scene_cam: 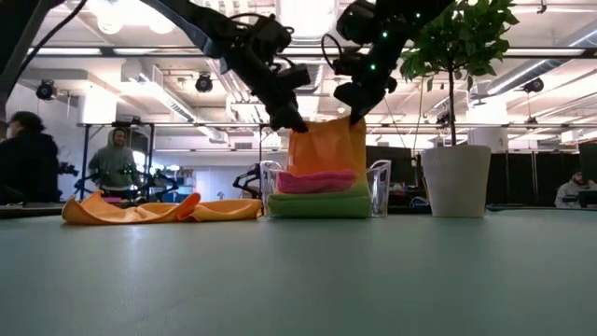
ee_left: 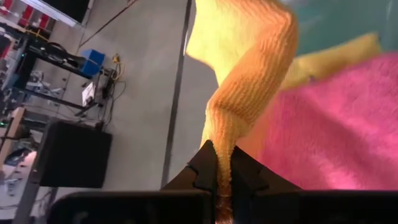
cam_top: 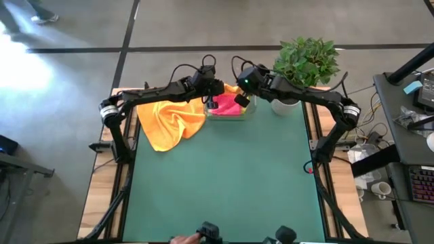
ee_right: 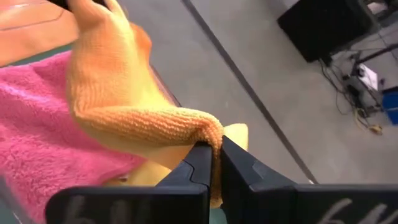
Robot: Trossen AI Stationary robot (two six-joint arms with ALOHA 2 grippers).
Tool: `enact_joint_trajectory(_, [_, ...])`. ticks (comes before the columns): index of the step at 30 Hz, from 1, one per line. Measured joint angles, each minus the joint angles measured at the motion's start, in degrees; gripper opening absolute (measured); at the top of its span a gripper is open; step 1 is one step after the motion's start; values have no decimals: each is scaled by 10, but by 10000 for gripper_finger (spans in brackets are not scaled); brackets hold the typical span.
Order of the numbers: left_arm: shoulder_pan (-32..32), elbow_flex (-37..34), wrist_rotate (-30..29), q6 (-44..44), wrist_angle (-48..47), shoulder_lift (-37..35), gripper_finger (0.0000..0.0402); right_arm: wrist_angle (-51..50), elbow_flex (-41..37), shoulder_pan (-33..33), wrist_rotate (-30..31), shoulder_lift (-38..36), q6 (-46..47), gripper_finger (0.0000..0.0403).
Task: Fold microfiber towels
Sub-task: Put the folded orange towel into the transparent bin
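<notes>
Hanging limp between left gripper (ee_left: pixel 224 186) and right gripper (ee_right: pixel 214 163), both clamped on top corners of an orange microfiber towel (scene_cam: pixel 326 147) above the clear tray (scene_cam: pixel 381 187); soft, light, droopy, likely best pinched at corners

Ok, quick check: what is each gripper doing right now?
Left gripper: shut on the orange towel, lifted over the tray.
Right gripper: shut on the same orange towel.
</notes>
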Motion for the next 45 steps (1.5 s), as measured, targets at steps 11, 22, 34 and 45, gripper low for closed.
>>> enact_joint_trajectory(11, [21,-2,6,56,-1,20,0,24,0,-13,-37,26,-51,8])
enact_joint_trajectory(22, [22,-10,9,75,-23,11,0,2,-8,-16,-36,19,-105,8])
enact_joint_trajectory(34, [31,-11,-14,109,52,21,0,34,-27,-16,25,22,-126,8])
enact_joint_trajectory(45, [28,-18,-34,103,18,14,0,36,-49,-11,11,19,-114,8])
